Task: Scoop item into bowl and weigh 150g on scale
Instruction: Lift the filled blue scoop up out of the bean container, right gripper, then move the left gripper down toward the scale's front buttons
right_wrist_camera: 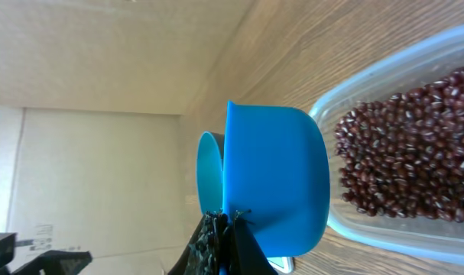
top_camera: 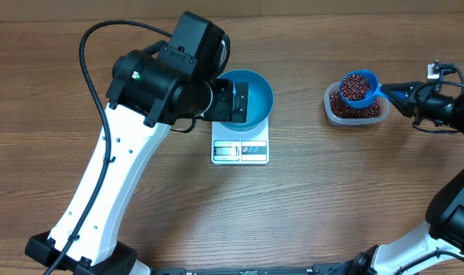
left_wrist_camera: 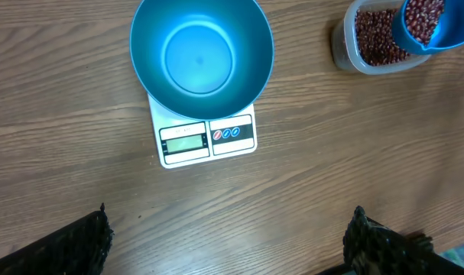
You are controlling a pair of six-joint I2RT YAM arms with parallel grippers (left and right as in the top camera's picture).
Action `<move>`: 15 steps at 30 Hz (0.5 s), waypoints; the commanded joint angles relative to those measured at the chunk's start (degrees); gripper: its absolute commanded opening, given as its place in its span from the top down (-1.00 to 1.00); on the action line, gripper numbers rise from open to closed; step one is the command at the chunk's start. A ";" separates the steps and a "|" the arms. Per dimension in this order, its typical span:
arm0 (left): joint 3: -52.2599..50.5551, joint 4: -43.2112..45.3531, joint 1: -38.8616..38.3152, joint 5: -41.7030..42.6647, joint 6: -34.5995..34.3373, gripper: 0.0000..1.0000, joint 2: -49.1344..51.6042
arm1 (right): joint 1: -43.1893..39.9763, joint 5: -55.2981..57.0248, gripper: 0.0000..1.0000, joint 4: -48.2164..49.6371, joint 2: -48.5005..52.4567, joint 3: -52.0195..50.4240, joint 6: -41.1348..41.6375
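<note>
We see the scoop (top_camera: 359,86) held level, its long axis running left to right: cup toward the bowl (top_camera: 258,95), handle pointing right into the right gripper (top_camera: 398,93), whose jaws pinch it narrowly. Glossy dark red-brown beans (top_camera: 356,88) heap it, above the clear tub (top_camera: 380,116). The bowl sits on the white scale (top_camera: 241,150). The left gripper (top_camera: 238,103) hangs high nearby, jaws wide.

Bright-blue bowl (left_wrist_camera: 251,76), white scale (left_wrist_camera: 209,139) — blue scoop (right_wrist_camera: 277,176), dark red-brown beans (left_wrist_camera: 375,47), wood-grain table (left_wrist_camera: 331,176).

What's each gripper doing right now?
Left gripper: open, holding nothing.
Right gripper: shut on the blue scoop, which is loaded with beans.
</note>
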 commanded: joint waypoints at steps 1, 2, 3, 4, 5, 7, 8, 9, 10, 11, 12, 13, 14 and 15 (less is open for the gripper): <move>1.25 0.02 0.35 -0.81 1.05 -1.00 -1.18 | -0.13 -4.20 0.93 0.35 0.24 -0.31 -0.79; 1.25 0.02 0.35 -0.81 1.05 -0.99 -1.18 | -0.13 -4.20 0.92 0.33 0.24 -0.31 -0.79; 1.25 0.02 0.35 -0.81 1.05 -0.99 -1.18 | -0.13 -4.20 0.93 0.33 0.24 -0.31 -0.79; 1.25 0.02 0.35 -0.81 1.05 -0.99 -1.18 | -0.13 -4.20 0.93 0.33 0.24 -0.31 -0.79; 1.25 0.20 0.35 -0.81 0.92 -0.99 -1.18 | -0.13 -4.20 0.93 0.31 0.24 -0.31 -0.79; 1.25 3.48 0.35 -0.81 0.85 -0.99 -1.18 | -0.13 -4.20 0.92 0.26 0.24 -0.31 -0.79; 1.25 4.57 0.35 -0.81 0.85 -0.99 -1.18 | -0.13 -4.20 0.92 0.13 0.24 -0.31 -0.76; 1.25 4.92 0.35 -0.81 0.85 -0.99 -1.18 | -0.13 -4.20 0.92 0.07 0.24 -0.31 -0.76; 1.25 4.96 0.35 -0.76 0.83 -0.99 -1.18 | -0.13 -4.20 0.93 0.04 0.24 -0.31 -0.76; 1.25 4.92 0.35 -0.63 0.83 -0.99 -1.18 | -0.13 -4.20 0.93 0.04 0.24 -0.31 -0.79; 1.25 4.90 0.35 -0.28 0.83 -0.99 -1.18 | -0.13 -4.20 0.92 0.07 0.24 -0.31 -0.79; 1.25 4.57 0.35 -0.31 0.81 -0.99 -1.18 | -0.13 -4.20 0.93 0.09 0.24 -0.31 -0.76; 1.25 4.48 0.35 -0.31 0.81 -0.99 -1.18 | -0.13 -4.20 0.92 0.09 0.24 -0.31 -0.79; 1.25 4.57 0.35 -0.33 0.81 -0.99 -1.18 | -0.13 -4.17 0.93 0.09 0.24 -0.31 -0.79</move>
